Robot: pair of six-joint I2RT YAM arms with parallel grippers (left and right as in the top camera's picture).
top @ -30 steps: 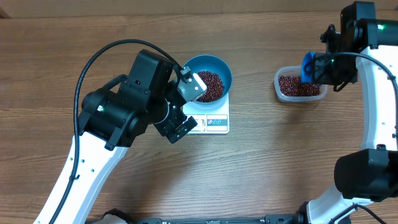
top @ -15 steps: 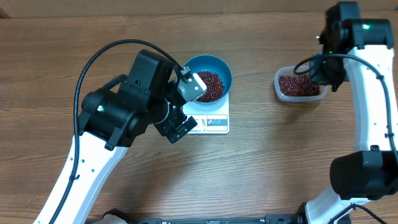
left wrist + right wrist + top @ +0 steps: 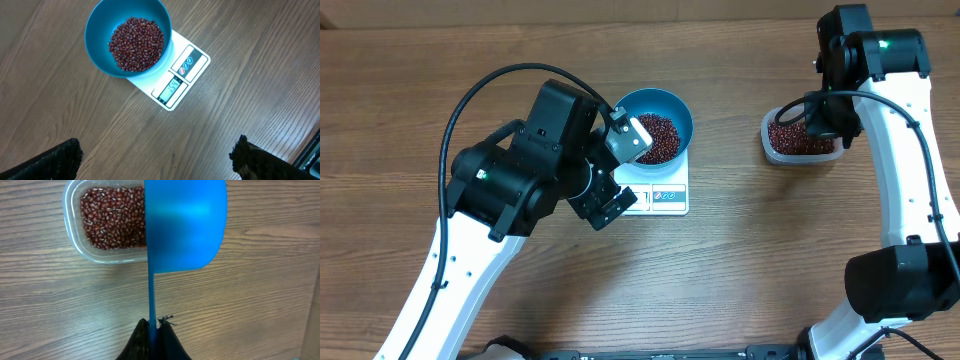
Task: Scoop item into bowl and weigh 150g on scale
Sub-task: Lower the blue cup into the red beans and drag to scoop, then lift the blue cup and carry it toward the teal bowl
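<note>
The blue bowl [image 3: 672, 104] stands on the white scale [image 3: 665, 197] with a heap of dark red-brown beans [image 3: 657, 137] in it. In the left wrist view the bowl [image 3: 95, 27], its beans [image 3: 136, 43] and the scale [image 3: 181, 79] lie well ahead of my left gripper [image 3: 157, 160]. That gripper is open and holds nothing. My right gripper [image 3: 154, 330] is shut on the thin handle of a blue scoop [image 3: 185, 225]. The scoop hangs over the right end of a clear tub [image 3: 70, 235], and no beans show on it.
The clear tub [image 3: 770, 145] of beans sits on the table at the right, partly under my right arm [image 3: 850, 60]. My left arm [image 3: 520, 170] hovers beside the scale's left edge. Bare wooden table surrounds both.
My right arm has stayed over the tub, turning the scoop, which is now hidden under it in the overhead view. The left arm has stayed still.
</note>
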